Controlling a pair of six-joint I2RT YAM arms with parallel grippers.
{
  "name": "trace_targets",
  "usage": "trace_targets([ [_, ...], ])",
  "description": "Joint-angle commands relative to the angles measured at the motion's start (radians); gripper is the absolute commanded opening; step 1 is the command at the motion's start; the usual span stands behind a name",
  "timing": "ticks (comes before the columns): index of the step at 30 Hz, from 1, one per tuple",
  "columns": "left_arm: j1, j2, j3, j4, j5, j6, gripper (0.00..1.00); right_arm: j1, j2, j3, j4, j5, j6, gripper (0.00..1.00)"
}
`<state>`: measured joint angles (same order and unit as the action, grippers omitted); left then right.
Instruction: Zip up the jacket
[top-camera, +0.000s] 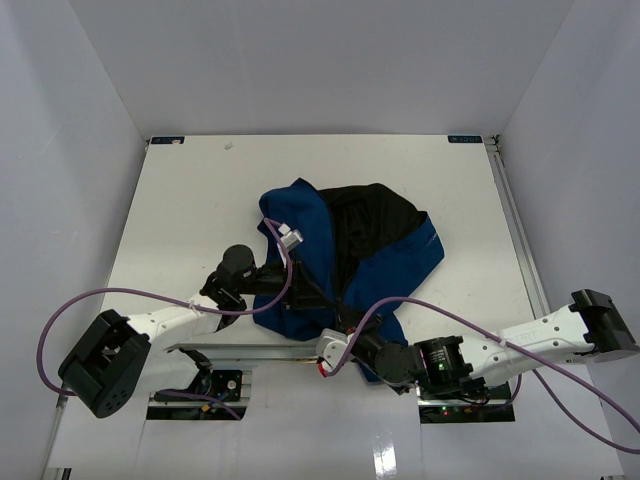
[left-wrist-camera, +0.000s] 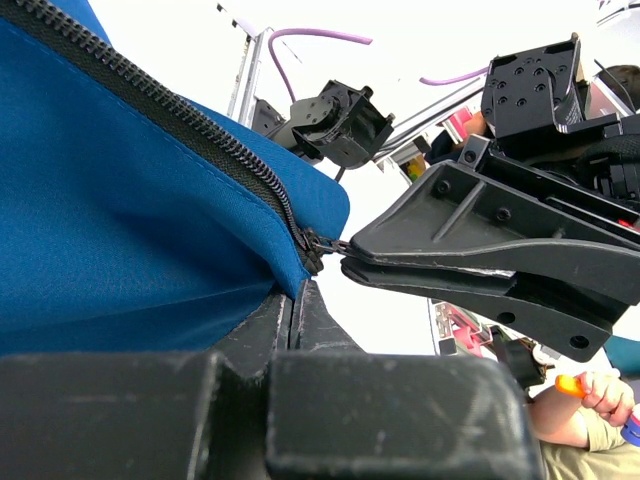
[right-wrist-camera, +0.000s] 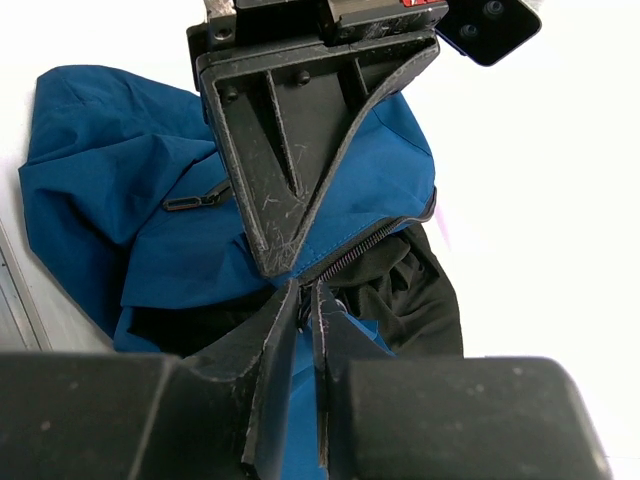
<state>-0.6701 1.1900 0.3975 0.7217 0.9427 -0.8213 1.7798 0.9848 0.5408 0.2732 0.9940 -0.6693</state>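
The royal-blue jacket (top-camera: 300, 225) lies crumpled mid-table, its black lining (top-camera: 370, 220) turned up. My left gripper (top-camera: 318, 300) (left-wrist-camera: 293, 295) is shut on the blue hem just under the foot of the dark zipper (left-wrist-camera: 180, 125). The zipper slider (left-wrist-camera: 313, 245) sits at that bottom corner. Facing it, my right gripper (left-wrist-camera: 347, 258) (right-wrist-camera: 307, 290) has its tips pinched on the small zipper pull at the slider. In the right wrist view the left gripper (right-wrist-camera: 272, 268) points down at my fingertips, with zipper teeth (right-wrist-camera: 365, 245) running off to the right.
A metal rail (top-camera: 260, 350) runs along the near table edge between the arm bases. Purple cables (top-camera: 60, 320) loop from both arms. White walls enclose the table (top-camera: 200, 200). A person's hand (left-wrist-camera: 595, 395) shows at the lower right of the left wrist view.
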Motion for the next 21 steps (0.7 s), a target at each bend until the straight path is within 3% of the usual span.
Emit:
trace_targets([
  [1, 0.000, -0.012, -0.014, 0.040, 0.033, -0.007, 0.00, -0.011, -0.012, -0.005, 0.066, -0.003, 0.010, 0.16],
  [7, 0.001, -0.016, -0.021, 0.057, 0.039, -0.009, 0.00, -0.049, 0.005, -0.002, 0.093, -0.018, 0.013, 0.08],
  [21, -0.022, -0.020, -0.031, 0.124, 0.063, -0.048, 0.00, -0.264, -0.063, -0.031, 0.216, -0.228, 0.010, 0.08],
])
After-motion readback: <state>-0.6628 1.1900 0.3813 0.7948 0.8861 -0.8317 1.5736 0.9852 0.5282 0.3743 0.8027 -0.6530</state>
